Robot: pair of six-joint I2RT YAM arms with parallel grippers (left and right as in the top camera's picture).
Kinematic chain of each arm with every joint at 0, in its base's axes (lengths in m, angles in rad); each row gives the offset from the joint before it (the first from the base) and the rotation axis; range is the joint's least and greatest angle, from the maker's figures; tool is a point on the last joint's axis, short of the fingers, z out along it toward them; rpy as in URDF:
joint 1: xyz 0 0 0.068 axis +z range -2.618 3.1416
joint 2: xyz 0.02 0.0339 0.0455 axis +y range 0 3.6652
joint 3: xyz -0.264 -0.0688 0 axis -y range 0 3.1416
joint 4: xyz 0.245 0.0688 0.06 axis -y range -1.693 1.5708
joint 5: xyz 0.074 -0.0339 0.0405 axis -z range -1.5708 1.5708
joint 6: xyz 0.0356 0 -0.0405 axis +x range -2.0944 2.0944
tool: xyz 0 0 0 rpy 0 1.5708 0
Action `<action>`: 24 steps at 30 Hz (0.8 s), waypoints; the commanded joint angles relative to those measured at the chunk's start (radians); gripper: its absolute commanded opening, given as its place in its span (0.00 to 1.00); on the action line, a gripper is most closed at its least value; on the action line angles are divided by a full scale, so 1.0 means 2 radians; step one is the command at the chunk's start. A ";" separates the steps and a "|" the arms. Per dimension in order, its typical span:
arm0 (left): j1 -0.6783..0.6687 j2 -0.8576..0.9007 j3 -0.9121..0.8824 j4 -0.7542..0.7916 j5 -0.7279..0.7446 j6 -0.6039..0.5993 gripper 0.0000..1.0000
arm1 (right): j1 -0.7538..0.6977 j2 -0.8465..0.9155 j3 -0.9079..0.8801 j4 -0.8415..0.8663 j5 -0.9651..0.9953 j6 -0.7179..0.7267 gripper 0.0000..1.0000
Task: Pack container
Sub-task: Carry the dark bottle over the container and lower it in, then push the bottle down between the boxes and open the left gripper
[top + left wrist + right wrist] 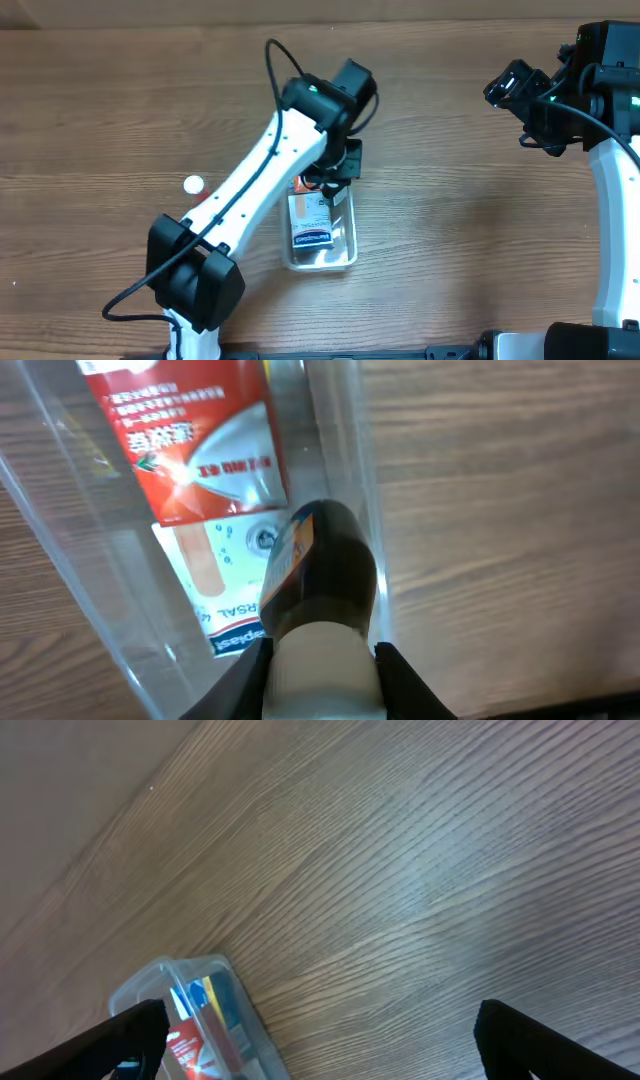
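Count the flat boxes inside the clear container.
3: a red box, a white plaster box partly under it and a blue-and-yellow box, all in the container beside the dark bottle. The left arm may hide others.

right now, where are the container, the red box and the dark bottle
container (322,264), overhead view, on the rim at its lower end
red box (190,440), left wrist view, middle of its printed face
dark bottle (335,572), left wrist view, dark body above the white cap
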 commanded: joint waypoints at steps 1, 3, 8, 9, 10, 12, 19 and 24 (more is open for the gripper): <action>-0.023 -0.012 0.002 0.001 -0.003 -0.020 0.22 | -0.001 -0.001 0.005 0.001 -0.004 0.000 1.00; -0.029 -0.012 0.001 0.001 -0.015 -0.031 0.24 | -0.001 -0.001 0.005 0.001 -0.004 0.001 1.00; -0.032 -0.012 -0.006 0.003 -0.025 -0.048 0.22 | -0.001 -0.001 0.005 0.001 -0.004 0.000 1.00; -0.032 -0.012 -0.009 0.005 -0.038 -0.056 0.22 | -0.001 -0.001 0.005 0.001 -0.004 0.001 1.00; -0.032 -0.012 -0.011 0.007 -0.049 -0.062 0.23 | -0.001 -0.001 0.005 0.001 -0.004 0.001 1.00; -0.032 -0.012 -0.018 0.014 -0.071 -0.070 0.24 | -0.001 -0.001 0.005 0.001 -0.004 0.001 1.00; -0.032 -0.012 -0.068 0.080 -0.073 -0.053 0.23 | -0.001 -0.001 0.005 0.001 -0.004 0.000 1.00; -0.028 -0.012 -0.093 0.088 -0.073 -0.087 0.18 | -0.001 -0.001 0.005 0.001 -0.004 0.001 1.00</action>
